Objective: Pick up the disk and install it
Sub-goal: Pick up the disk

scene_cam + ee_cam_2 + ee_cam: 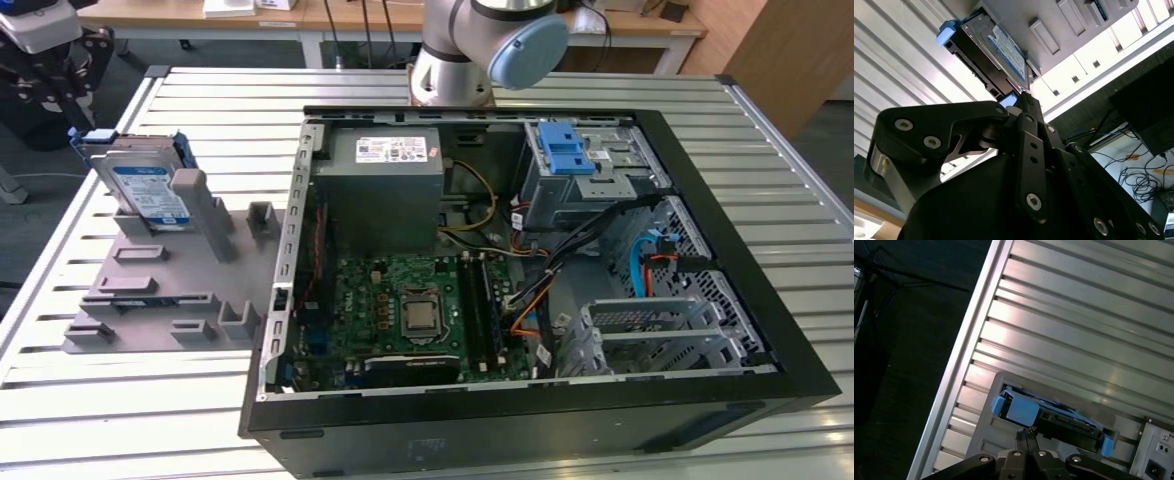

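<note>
1. The exterior view's top edge cuts off the arm.
2. The gripper, fingertips together and empty, points at the disk.
3. The disk stands upright in a grey holder, at the exterior view's left.

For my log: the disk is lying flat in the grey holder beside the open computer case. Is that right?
Not quite. The disk stands on edge, not flat, in the grey holder beside the open computer case. The exterior view shows it.
</note>
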Tool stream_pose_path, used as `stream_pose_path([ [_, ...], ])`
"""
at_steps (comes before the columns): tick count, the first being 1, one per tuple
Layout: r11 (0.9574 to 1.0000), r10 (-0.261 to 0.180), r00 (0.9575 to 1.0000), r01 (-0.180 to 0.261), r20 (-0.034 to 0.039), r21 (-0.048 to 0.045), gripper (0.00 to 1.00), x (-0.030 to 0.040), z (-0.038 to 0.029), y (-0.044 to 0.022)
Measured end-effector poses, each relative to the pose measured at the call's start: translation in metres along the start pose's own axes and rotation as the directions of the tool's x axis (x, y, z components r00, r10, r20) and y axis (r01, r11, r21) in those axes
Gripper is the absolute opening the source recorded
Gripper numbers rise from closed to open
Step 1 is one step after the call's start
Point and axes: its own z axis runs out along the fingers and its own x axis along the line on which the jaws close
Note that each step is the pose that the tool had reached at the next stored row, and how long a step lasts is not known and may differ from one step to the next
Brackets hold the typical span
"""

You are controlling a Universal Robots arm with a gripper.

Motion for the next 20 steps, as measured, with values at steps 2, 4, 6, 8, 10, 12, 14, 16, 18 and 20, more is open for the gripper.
stream_pose_path([
  [2, 0.9998, -0.019, 0.9998, 0.019, -0.0007, 0.0000, 0.11, 0.0000, 0.0000, 0.0000],
  [4, 0.9993, -0.039, 0.9993, 0.039, -0.0014, 0.0001, 0.11, 0.0000, 0.0000, 0.0000],
  [6, 0.9980, -0.063, 0.9980, 0.063, -0.0023, 0.0002, 0.11, 0.0001, 0.0001, 0.0000],
  [8, 0.9965, -0.084, 0.9965, 0.084, -0.0033, 0.0001, 0.11, 0.0001, 0.0001, 0.0000],
  [10, 0.9955, -0.094, 0.9955, 0.094, -0.0037, 0.0001, 0.11, 0.0001, 0.0000, 0.0000],
  [12, 0.9943, -0.107, 0.9943, 0.107, -0.0041, 0.0000, 0.11, 0.0001, 0.0001, 0.0000],
  [14, 0.9926, -0.122, 0.9925, 0.122, -0.0048, -0.0001, 0.11, 0.0001, 0.0001, 0.0000],
  [16, 0.9904, -0.138, 0.9904, 0.138, -0.0055, -0.0001, 0.11, 0.0001, 0.0001, 0.0000],
  [18, 0.9872, -0.159, 0.9872, 0.159, -0.0063, 0.0000, 0.11, 0.0001, 0.0002, -0.0001],
  [20, 0.9824, -0.187, 0.9823, 0.187, -0.0075, -0.0003, 0.11, 0.0000, 0.0002, -0.0001],
])
